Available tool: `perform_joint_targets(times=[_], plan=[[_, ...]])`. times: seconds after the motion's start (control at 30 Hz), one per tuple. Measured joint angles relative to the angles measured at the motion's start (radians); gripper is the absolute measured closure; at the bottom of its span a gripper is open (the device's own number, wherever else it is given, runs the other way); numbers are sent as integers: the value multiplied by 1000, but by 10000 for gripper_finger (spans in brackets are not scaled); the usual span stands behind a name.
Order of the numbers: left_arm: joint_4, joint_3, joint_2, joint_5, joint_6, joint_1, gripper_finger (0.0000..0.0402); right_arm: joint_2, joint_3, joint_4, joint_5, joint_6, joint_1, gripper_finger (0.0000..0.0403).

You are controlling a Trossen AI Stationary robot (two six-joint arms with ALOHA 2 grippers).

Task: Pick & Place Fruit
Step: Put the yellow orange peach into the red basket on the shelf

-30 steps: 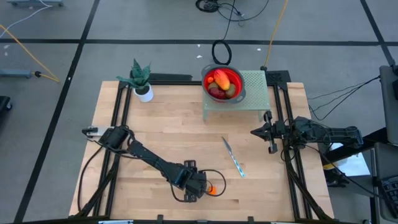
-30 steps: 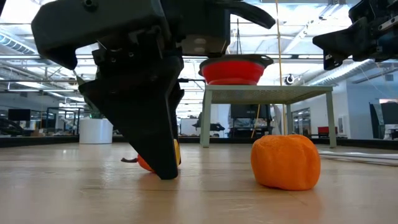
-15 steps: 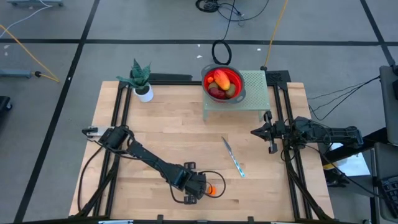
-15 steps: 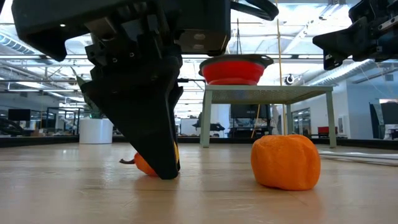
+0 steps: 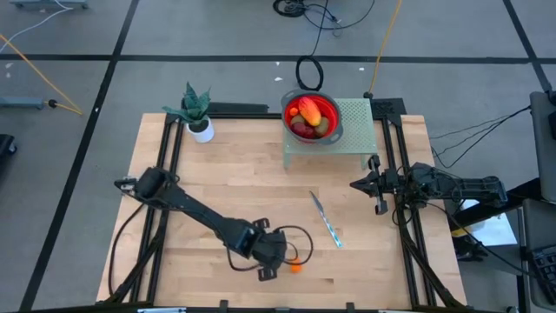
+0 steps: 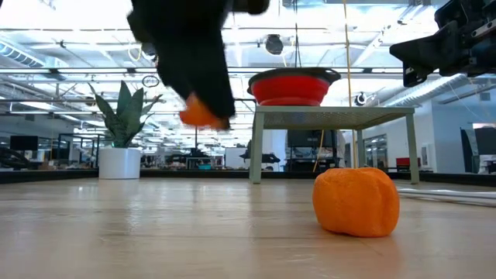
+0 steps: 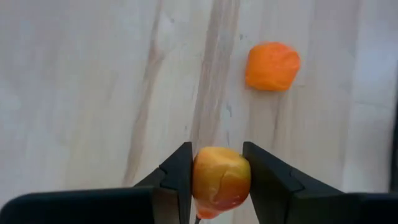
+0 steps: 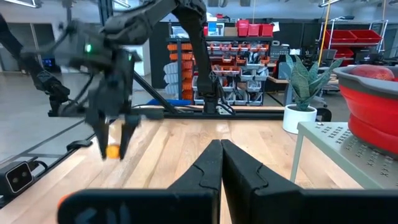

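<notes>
My left gripper [image 5: 271,258] hangs above the near middle of the table, shut on a small yellow-orange fruit [image 7: 221,180], which also shows in the low view [image 6: 203,115] and in the right wrist view [image 8: 112,151]. A tiny orange fruit [image 5: 296,267] [image 7: 272,65] [image 6: 356,201] lies on the wood just to the right of it. The red bowl [image 5: 331,111] stands on a green stand at the far edge, with several fruit [image 5: 306,111] in it. My right gripper [image 5: 354,184] waits, shut, at the right side. My left gripper pinches the yellow-orange fruit by its two opposite sides [image 7: 199,177] between the two fingers [image 7: 180,171]. The fingers come from above, pointing down. In the low view the fruit sits at their free ends. It is lifted clear of the table.
A slim knife [image 5: 326,219] lies on the wood between the left gripper and the green stand [image 5: 358,130]. A potted plant [image 5: 198,111] stands at the far left corner. Bare wood stretches across the table's left and middle.
My left gripper has risen from the tabletop, still shut on the yellow-orange fruit. That fruit was on the wood between the fingers and now hangs well above it. The tiny orange fruit has stayed where it was.
</notes>
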Motion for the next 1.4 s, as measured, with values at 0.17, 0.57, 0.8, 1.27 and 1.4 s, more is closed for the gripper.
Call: perform_joint_targets(times=[0.17,0.57,0.8,1.27,1.4], plan=[[48,0,-111,-61,-42,12,282,0,0,0,0,0,0,403],[433,2,-306,-271,198,14,282,0,0,0,-4,0,0,403],[628,3,-313,-273,346,13,282,0,0,0,-4,0,0,403],[642,3,-313,-384,33,50,282,0,0,0,-4,0,0,403],[640,3,-313,-428,-227,82,282,0,0,0,-4,0,0,403]])
